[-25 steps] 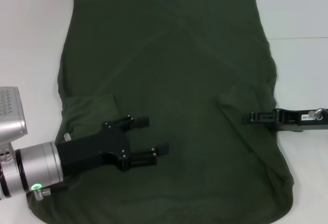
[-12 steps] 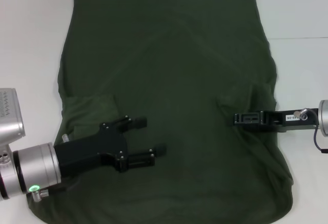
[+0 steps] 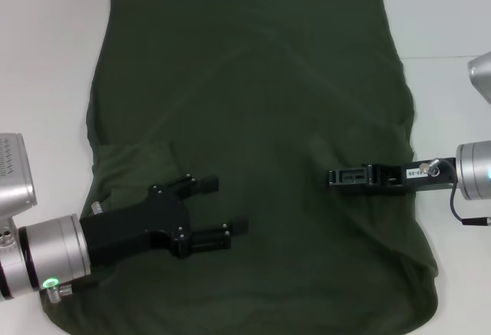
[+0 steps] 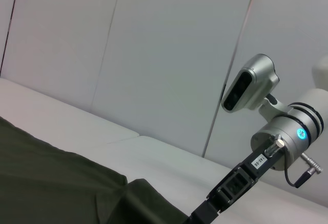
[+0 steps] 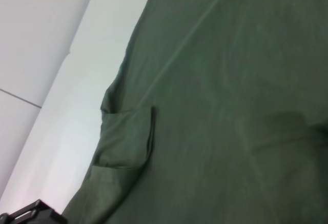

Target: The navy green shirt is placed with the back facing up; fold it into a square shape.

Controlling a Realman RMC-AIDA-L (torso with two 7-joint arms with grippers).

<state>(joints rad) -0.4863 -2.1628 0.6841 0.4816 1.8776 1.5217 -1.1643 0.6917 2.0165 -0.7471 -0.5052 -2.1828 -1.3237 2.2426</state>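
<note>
The navy green shirt (image 3: 253, 82) lies spread flat over most of the white table (image 3: 46, 59), plain side up. Its left sleeve (image 3: 134, 162) is folded inward onto the body, which the right wrist view also shows (image 5: 125, 137). My left gripper (image 3: 232, 205) hovers over the shirt's lower left part, open, with nothing between its fingers. My right gripper (image 3: 331, 175) reaches in from the right, edge-on, low over a wrinkled fold on the shirt's right side. It is open and holds no fabric. In the left wrist view the right arm (image 4: 279, 142) stretches over the shirt (image 4: 61, 183).
Bare white table (image 3: 453, 105) runs along both sides of the shirt and beyond its far edge. A pale panelled wall (image 4: 154, 55) stands behind the table. The left gripper's black tip (image 5: 31, 215) shows in a corner of the right wrist view.
My right gripper has moved steadily leftward from the shirt's right edge to well over the shirt. The left gripper has stayed in place and stays open.
</note>
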